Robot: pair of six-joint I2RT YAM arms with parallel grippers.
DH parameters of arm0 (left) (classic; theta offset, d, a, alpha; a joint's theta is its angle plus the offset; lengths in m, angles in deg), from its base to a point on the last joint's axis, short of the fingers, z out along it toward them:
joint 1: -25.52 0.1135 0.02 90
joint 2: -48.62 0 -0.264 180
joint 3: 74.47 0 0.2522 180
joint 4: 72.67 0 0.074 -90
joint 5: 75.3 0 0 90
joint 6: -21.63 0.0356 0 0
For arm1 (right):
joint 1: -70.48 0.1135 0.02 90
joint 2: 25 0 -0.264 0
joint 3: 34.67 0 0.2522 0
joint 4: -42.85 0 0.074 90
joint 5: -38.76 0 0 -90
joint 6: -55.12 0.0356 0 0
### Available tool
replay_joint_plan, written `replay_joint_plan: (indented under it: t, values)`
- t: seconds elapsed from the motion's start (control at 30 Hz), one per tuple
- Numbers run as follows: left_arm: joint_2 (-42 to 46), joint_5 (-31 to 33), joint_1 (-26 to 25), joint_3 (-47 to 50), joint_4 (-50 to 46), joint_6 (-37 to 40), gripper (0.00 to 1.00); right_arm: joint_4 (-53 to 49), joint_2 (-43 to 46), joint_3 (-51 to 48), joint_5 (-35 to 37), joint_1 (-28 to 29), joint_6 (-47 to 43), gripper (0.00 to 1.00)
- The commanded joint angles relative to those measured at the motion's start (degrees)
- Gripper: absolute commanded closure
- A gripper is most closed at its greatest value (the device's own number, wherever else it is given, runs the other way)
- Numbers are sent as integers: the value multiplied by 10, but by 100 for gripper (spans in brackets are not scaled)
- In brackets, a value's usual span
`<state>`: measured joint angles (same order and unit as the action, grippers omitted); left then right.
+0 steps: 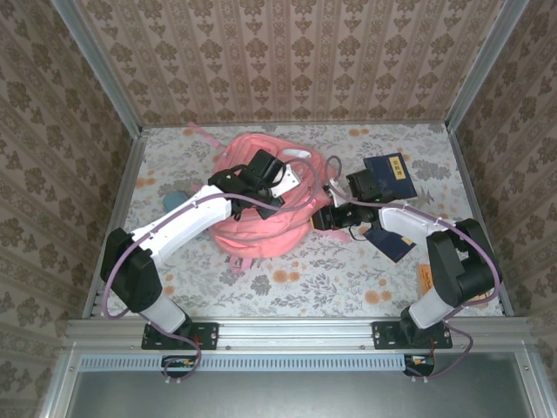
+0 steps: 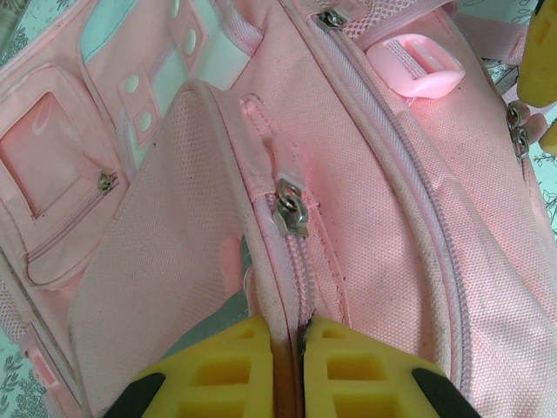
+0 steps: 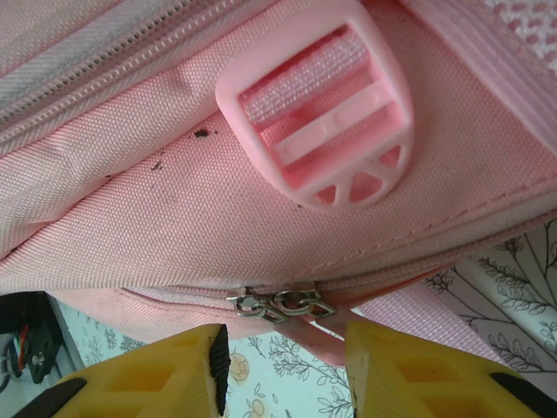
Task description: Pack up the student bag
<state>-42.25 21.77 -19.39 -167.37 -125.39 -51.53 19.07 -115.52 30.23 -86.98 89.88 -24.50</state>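
As I read it, packing has barely begun. The book (image 1: pixel 392 178) and pencil case (image 1: pixel 177 196) lie on the table (image 1: pixel 348 266) outside the bag (image 1: pixel 261 233), which sits mid-table, and the zip under my right camera is closed. Opening comes first, then loading.

My left gripper (image 2: pixel 287 335) is pinched tight on a seam of the bag, with one pull (image 2: pixel 290 209) just ahead of the fingers. My right gripper (image 3: pixel 283 335) stands partly open and holds nothing. Two zip pulls (image 3: pixel 278 305) meet just ahead of its gap, below a pink buckle (image 3: pixel 322 131).

Farther out, the book lies right of the bag and the pencil case left of it.
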Motion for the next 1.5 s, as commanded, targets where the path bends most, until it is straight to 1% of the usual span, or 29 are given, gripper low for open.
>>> replay_joint_plan:
  t: [0.0, 0.3, 0.57, 0.77, 0.87, 1.03, 1.17, 1.4, 1.47]
  values:
    - [32, 9, 7, -16, 45, 13, 89, 18, -14, 19, 19, 4, -21, 56]
    - [24, 29, 8, -26, 46, 2, 90, 45, -20, -8, -17, 8, -12, 55]
    - [16, 39, 8, -41, 47, -5, 91, 59, -13, -34, -8, 9, 3, 58]
    - [16, 44, 7, -43, 50, -12, 91, 75, 9, -58, 5, 9, 23, 50]
    - [18, 40, 7, -42, 52, -12, 91, 81, 12, -61, -3, 10, 25, 50]
    - [23, 32, 6, -41, 49, -11, 90, 83, -2, -41, -17, 12, 28, 52]
    - [25, 28, 5, -38, 45, -13, 90, 85, -7, -29, -18, 16, 28, 56]
    - [22, 23, 2, -41, 47, -15, 91, 82, 6, -36, -35, 26, 17, 64]
    - [20, 23, 1, -42, 49, -17, 90, 82, 9, -40, -29, 27, 15, 65]
